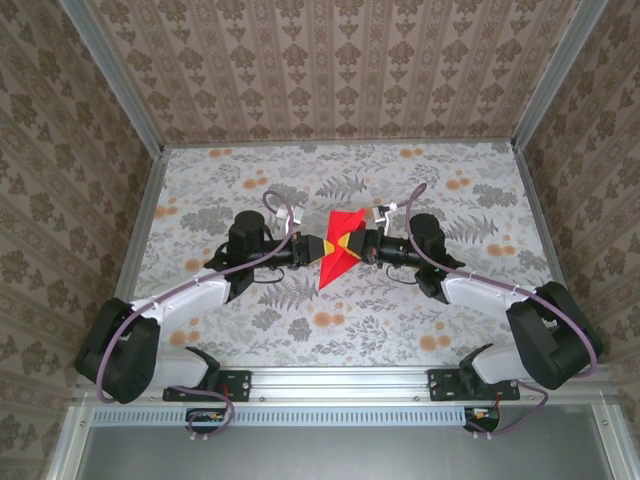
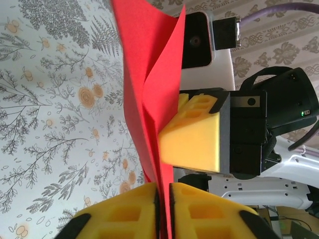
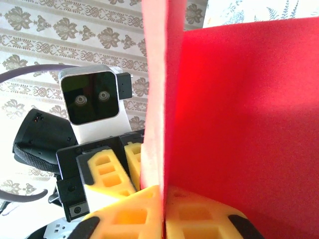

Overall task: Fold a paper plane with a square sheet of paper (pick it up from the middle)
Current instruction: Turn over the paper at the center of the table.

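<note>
And there was the tabletop (image 1: 250, 335), spread wide under the overhead camera, dressed in a pale grey print of fern fronds, leaves and scattered orange blossoms (image 1: 322, 319). The covering lay flat and smooth right across. Along the near edge ran a silver metal rail (image 1: 340, 381), and on it sat the black left arm base (image 1: 232, 382) and the black right arm base (image 1: 447, 382), well apart from each other. A slim left frame strip (image 1: 143, 225) and a matching right frame strip (image 1: 533, 215) bordered the sides up to the far edge. From the left wrist camera the same flowered surface showed at the left, with its grey sprigs and orange blooms crisp and bright.
</note>
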Controlling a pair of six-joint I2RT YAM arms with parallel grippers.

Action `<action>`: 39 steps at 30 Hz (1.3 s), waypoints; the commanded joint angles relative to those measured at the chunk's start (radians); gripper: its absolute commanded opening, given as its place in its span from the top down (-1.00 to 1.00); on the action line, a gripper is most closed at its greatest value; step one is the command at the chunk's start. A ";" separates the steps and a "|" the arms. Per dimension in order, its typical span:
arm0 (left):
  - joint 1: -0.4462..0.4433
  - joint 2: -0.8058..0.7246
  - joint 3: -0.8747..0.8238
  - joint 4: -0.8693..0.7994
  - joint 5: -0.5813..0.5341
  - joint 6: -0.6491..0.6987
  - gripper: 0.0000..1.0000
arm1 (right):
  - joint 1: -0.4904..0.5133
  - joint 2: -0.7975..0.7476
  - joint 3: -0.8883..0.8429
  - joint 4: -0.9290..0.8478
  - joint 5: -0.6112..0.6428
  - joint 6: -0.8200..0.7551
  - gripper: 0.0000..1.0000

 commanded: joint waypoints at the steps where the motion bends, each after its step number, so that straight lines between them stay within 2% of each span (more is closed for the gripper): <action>1: 0.002 0.005 -0.005 0.020 0.009 0.013 0.84 | -0.026 -0.005 0.014 -0.054 -0.020 -0.027 0.69; 5: 0.019 -0.011 0.014 -0.121 -0.038 0.076 0.94 | -0.047 -0.081 0.045 -0.336 0.056 -0.153 0.26; 8: 0.026 -0.045 0.070 -0.402 -0.135 0.199 0.97 | -0.046 -0.167 0.084 -0.628 0.188 -0.297 -0.05; 9: 0.024 -0.057 0.106 -0.539 -0.186 0.263 0.97 | -0.046 -0.194 0.096 -0.709 0.239 -0.339 -0.15; 13: -0.004 -0.068 0.262 -0.985 -0.550 0.438 0.98 | -0.046 -0.287 0.092 -0.892 0.370 -0.427 -0.48; 19: -0.115 0.030 0.454 -1.331 -1.018 0.470 0.98 | -0.039 -0.374 0.038 -0.975 0.484 -0.449 -0.65; 22: -0.177 0.152 0.559 -1.467 -1.196 0.419 1.00 | -0.034 -0.390 0.019 -0.995 0.512 -0.447 -0.67; 25: -0.227 0.284 0.661 -1.581 -1.327 0.341 1.00 | -0.034 -0.391 0.008 -1.016 0.537 -0.446 -0.67; 28: -0.264 0.399 0.726 -1.591 -1.340 0.296 1.00 | -0.033 -0.394 -0.003 -1.032 0.563 -0.453 -0.68; 31: -0.277 0.483 0.756 -1.517 -1.247 0.279 1.00 | -0.034 -0.404 -0.023 -1.038 0.585 -0.461 -0.68; 33: -0.277 0.525 0.764 -1.437 -1.147 0.259 0.85 | -0.034 -0.404 -0.029 -1.042 0.596 -0.462 -0.68; 36: -0.270 0.548 0.763 -1.334 -1.013 0.239 0.53 | -0.033 -0.395 -0.020 -1.076 0.593 -0.469 -0.68; 39: -0.241 0.539 0.742 -1.242 -0.883 0.231 0.35 | -0.033 -0.376 -0.012 -1.084 0.577 -0.469 -0.65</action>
